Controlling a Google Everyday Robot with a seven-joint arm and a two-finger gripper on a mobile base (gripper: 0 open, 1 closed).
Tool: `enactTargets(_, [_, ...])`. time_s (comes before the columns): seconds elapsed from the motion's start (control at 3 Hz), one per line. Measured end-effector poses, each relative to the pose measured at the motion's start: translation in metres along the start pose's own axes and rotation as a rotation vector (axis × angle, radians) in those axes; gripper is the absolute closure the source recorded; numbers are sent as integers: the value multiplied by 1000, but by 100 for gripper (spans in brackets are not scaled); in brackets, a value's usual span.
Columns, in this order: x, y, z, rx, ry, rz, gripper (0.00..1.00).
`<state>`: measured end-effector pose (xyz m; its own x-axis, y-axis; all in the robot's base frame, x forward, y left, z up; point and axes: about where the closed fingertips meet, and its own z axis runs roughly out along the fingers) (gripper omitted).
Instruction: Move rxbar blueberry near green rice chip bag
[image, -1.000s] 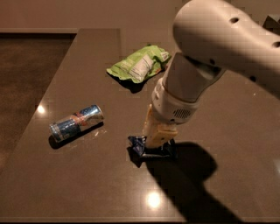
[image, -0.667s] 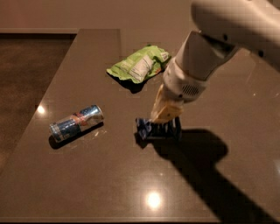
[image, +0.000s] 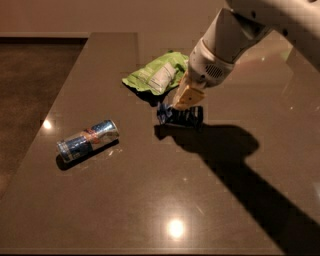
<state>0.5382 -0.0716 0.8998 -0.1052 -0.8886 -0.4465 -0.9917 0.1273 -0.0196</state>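
Note:
The rxbar blueberry (image: 186, 117), a small dark-blue wrapped bar, hangs just above the dark table, its shadow right under it. My gripper (image: 181, 106), with tan fingers, comes down from the upper right and is shut on the bar's top. The green rice chip bag (image: 156, 75), lime green with a white label, lies on the table just behind and left of the bar, a short gap away.
A blue-and-silver drink can (image: 88, 140) lies on its side at the left. The table's left edge (image: 60, 105) drops to a brown floor. My arm's shadow stretches to the lower right.
My gripper has carried the bar away from the table's middle toward the green bag, back and to the right. The can and the bag have not moved.

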Motion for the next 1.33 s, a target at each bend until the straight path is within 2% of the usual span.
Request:
enactTargets(0.33, [-9,-46,-4,48,-20,60,100])
enactTargets(0.67, [-14,-88,-4,132,-2,130,75])
enactTargets(1.0, [-10,-105,-4,179,7,175,51])
enactTargets(1.33, [-11,-104,-2,173,7,172,28])
